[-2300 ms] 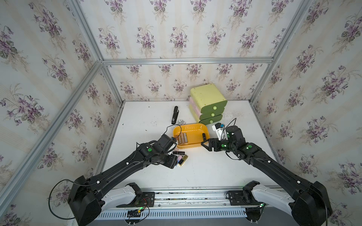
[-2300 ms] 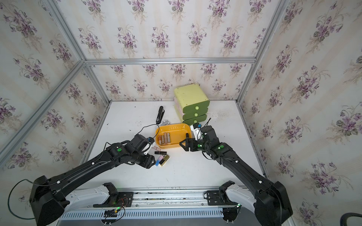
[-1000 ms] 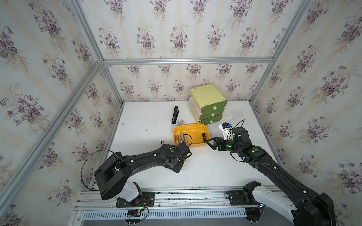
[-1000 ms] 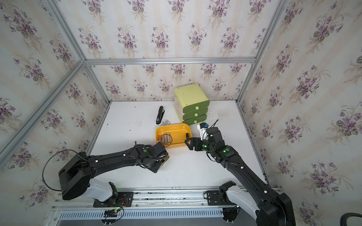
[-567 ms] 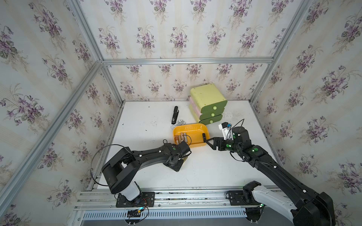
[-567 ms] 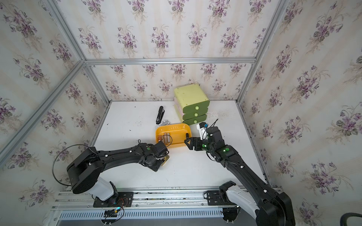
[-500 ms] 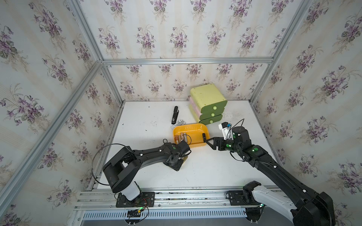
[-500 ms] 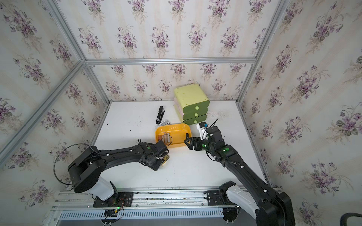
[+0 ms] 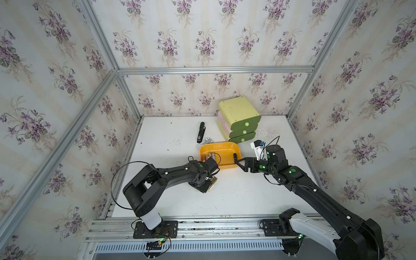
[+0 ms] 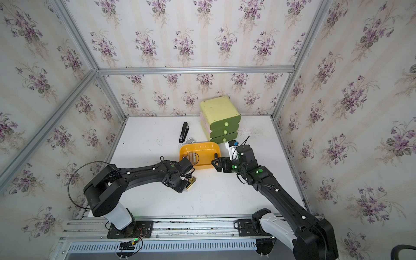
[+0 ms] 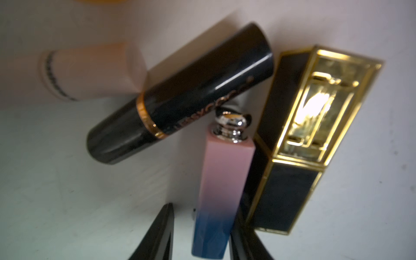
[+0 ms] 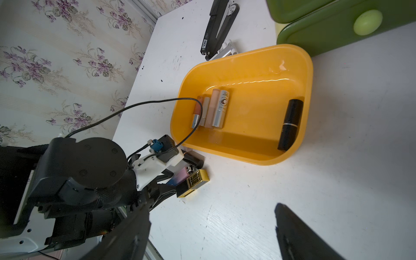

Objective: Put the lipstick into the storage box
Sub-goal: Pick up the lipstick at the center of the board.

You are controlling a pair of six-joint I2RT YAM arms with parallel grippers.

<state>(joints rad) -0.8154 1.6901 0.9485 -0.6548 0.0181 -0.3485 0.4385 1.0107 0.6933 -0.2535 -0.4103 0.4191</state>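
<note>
We count five tubes [image 12: 211, 110] already in the storage box [image 9: 226, 149], mid-frame in both top views. Just below-left of it, our left gripper [image 11: 202, 209] straddles the pink-blue lipstick [image 11: 221, 180], jaws narrowed but with a gap on one side. Three other lipsticks [image 11: 180, 90] wait. Right gripper [image 12: 211, 207] gapes wide, empty.

The white table [image 9: 171, 144] carries a green drawer unit [image 9: 238, 114] at 1 o'clock, a black stapler [image 9: 200, 132] at 11 o'clock and an orange storage box [image 9: 226, 157] near the middle. Just beside the box, at its 7 o'clock, four lipsticks lie huddled together: black [image 11: 180, 94], pale pink [image 11: 90, 72], pink-and-blue [image 11: 222, 180] and gold-trimmed [image 11: 304, 135].
</note>
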